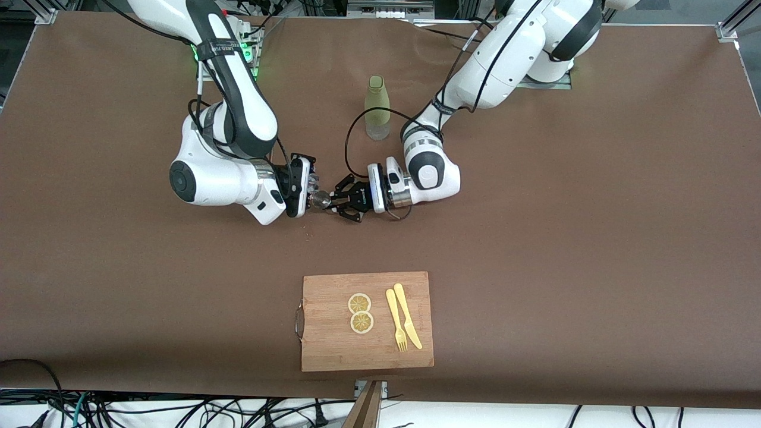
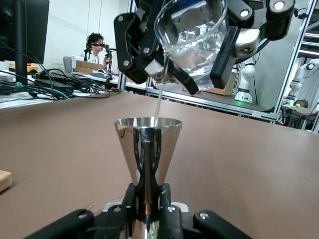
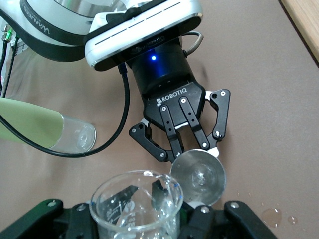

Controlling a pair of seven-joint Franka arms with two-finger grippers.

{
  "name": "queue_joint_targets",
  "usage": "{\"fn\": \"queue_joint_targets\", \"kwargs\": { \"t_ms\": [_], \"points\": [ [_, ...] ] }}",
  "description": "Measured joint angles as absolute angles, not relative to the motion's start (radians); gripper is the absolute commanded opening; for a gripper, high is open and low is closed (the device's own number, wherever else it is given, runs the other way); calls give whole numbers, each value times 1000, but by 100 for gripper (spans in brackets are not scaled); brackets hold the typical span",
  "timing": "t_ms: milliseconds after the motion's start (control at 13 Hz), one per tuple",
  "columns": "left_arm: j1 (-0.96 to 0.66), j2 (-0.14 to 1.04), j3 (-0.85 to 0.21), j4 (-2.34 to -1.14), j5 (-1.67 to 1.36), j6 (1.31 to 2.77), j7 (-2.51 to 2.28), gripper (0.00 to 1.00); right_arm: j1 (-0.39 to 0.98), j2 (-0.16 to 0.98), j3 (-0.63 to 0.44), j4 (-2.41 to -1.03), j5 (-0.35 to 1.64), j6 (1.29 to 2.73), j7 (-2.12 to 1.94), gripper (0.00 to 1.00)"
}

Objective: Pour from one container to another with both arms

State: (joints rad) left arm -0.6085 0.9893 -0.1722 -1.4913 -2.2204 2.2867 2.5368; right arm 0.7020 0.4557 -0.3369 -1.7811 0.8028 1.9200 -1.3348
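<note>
A clear glass beaker point(image 3: 133, 205) is held tilted in my right gripper point(image 3: 143, 198), which is shut on it. From its lip a thin stream of water point(image 2: 158, 97) falls into a steel jigger point(image 2: 148, 144). My left gripper point(image 2: 147, 191) is shut on the jigger's narrow waist and holds it upright. In the front view both grippers meet over the middle of the table, the right gripper point(image 1: 311, 189) just above the jigger point(image 1: 321, 200) and the left gripper point(image 1: 330, 201) beside it. The right wrist view looks down into the jigger's bowl point(image 3: 199, 177).
A pale green bottle point(image 1: 377, 108) with a clear base stands farther from the front camera than the grippers. A wooden cutting board point(image 1: 333, 351) lies nearer, with two lemon slices point(image 1: 360, 312), a fork point(image 1: 396, 320) and a knife point(image 1: 407, 315). Water drops point(image 3: 269, 216) lie on the brown table.
</note>
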Motion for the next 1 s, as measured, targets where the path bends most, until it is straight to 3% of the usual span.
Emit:
{"fn": "queue_joint_targets", "kwargs": {
  "t_ms": [692,1000],
  "points": [
    [-608,986,-173,-1492,-2220,2287,2534,0,705,444,-323,-1676,745,1928,-1337,23],
    [-603,966,-172,-1523,-2220,2287,2530,0,679,371,-296,-1656,716,1951,-1336,23]
  ]
}}
